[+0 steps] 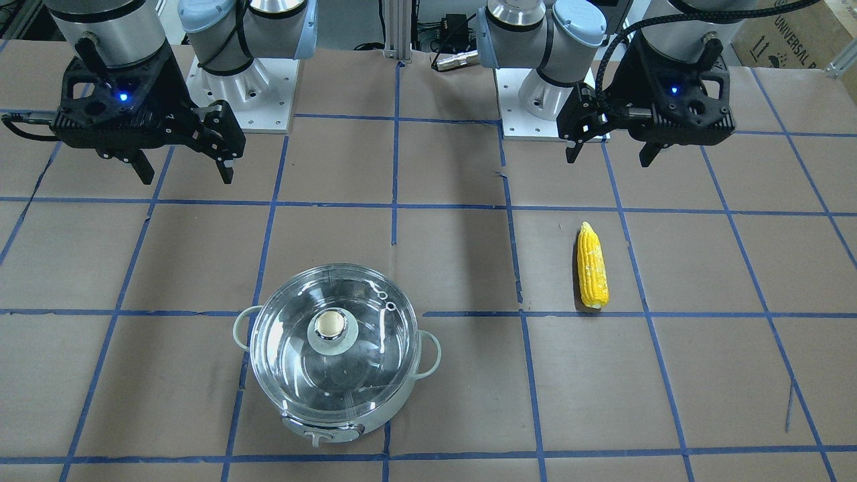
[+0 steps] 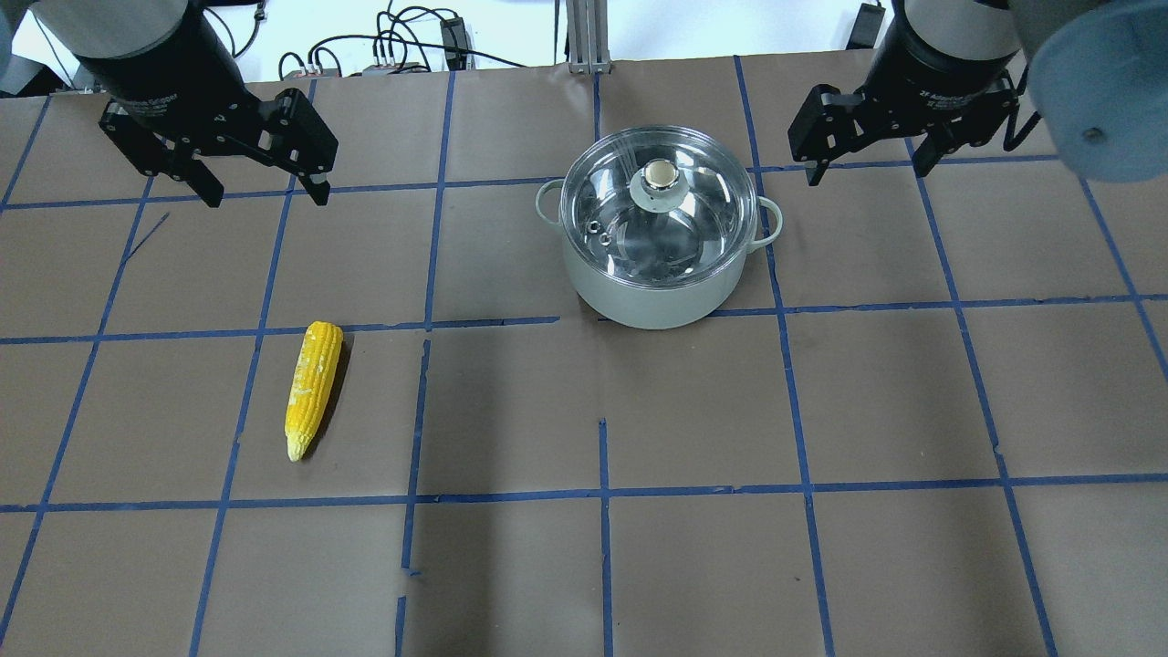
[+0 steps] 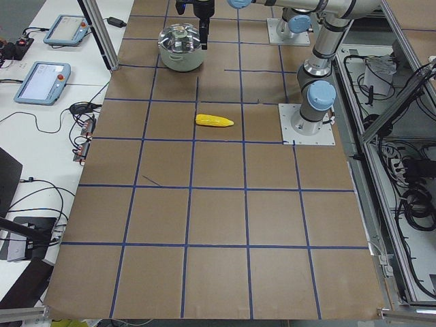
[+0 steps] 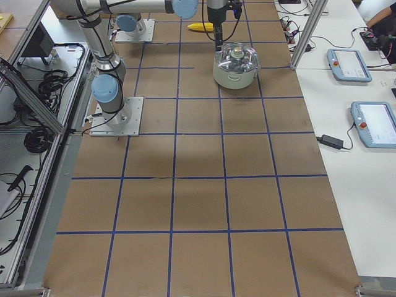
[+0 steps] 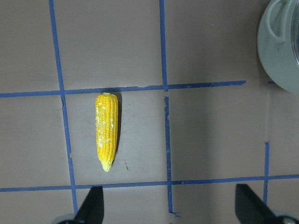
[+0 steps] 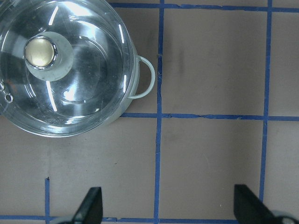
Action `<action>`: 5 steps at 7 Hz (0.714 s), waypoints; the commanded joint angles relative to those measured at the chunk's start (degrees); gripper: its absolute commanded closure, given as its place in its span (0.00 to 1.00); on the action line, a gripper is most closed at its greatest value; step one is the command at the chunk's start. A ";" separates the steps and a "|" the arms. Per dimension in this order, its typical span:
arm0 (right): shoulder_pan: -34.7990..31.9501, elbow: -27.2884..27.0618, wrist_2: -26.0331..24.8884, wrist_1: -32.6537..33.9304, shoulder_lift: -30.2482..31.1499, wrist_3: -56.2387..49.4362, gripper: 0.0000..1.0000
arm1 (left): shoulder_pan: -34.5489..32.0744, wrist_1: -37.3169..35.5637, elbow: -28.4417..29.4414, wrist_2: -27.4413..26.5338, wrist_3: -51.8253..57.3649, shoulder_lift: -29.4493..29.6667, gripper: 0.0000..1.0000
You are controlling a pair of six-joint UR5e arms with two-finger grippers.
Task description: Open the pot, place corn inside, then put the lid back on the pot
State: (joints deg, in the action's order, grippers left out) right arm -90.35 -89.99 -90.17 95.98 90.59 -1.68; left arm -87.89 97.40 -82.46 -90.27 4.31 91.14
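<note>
The pale green pot point(image 2: 650, 301) stands on the table with the clear glass lid point(image 2: 703, 205) on it, its knob point(image 2: 659, 173) in the middle. The pot also shows in the front view point(image 1: 335, 402) and the right wrist view point(image 6: 135, 88). The yellow corn point(image 2: 313, 388) lies flat on the table, also seen in the front view point(image 1: 593, 266) and the left wrist view point(image 5: 106, 130). My left gripper point(image 2: 265, 193) is open and empty, raised beyond the corn. My right gripper point(image 2: 867, 172) is open and empty, raised to the right of the pot.
Brown paper with a blue tape grid point(image 2: 602, 493) covers the table. The arm bases point(image 1: 248, 87) stand at the robot's edge. Tablets and cables point(image 3: 41, 75) lie on the side benches.
</note>
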 commanded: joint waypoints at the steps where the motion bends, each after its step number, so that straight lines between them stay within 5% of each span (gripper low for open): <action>1: 0.00 0.16 0.00 -0.09 0.03 0.01 0.01 | -0.08 -0.01 -0.15 0.00 -0.17 -0.86 0.00; 5: 0.00 -0.19 0.00 -0.18 0.12 0.01 0.01 | -0.08 0.34 0.46 -0.26 -0.26 -0.61 0.00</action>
State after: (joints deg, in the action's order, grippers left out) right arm -90.35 -90.11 -90.18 95.83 90.67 -1.67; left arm -87.95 97.63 -82.21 -90.51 4.11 90.52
